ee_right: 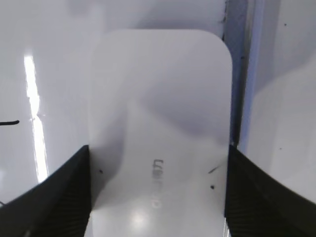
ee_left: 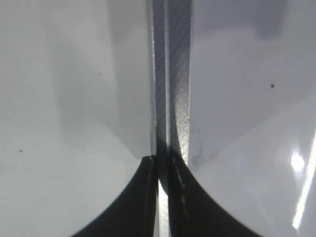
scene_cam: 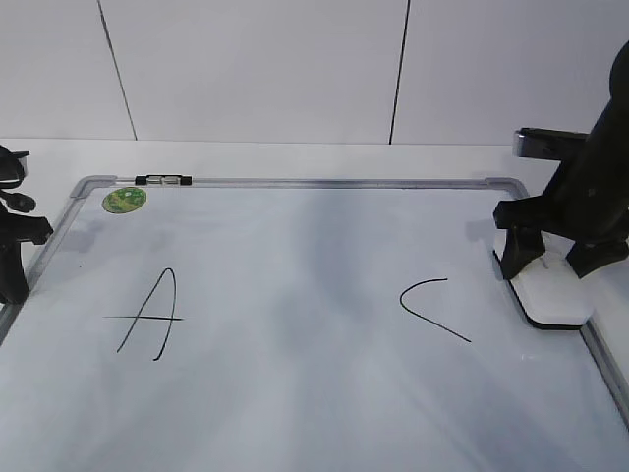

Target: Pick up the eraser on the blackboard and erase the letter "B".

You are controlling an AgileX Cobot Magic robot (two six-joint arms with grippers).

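A: White plastic sits between our right gripper fingers: the eraser, flat on the blackboard, just inside the frame edge that runs along the gripper's outer side. The fingers press against both long sides, so we read the gripper as clamped on it.

B: And our left gripper?

A: Fingers together, holding nothing, poised over the frame rail on the far side from the work.

B: Where is the letter "B"?

A: We cannot find it. From the right gripper, inward across the board, we see the "C" nearest and the "A" well beyond. Between them lies only grey smear.

B: So what could go wrong?

A: We judge the erasing done, or nearly so. Any inward sweep now passes the "C" first, and a wide stroke would smudge it. Pressing unevenly could tip the eraser in our grip, and dragging outward would catch it on the frame rail beside the gripper.
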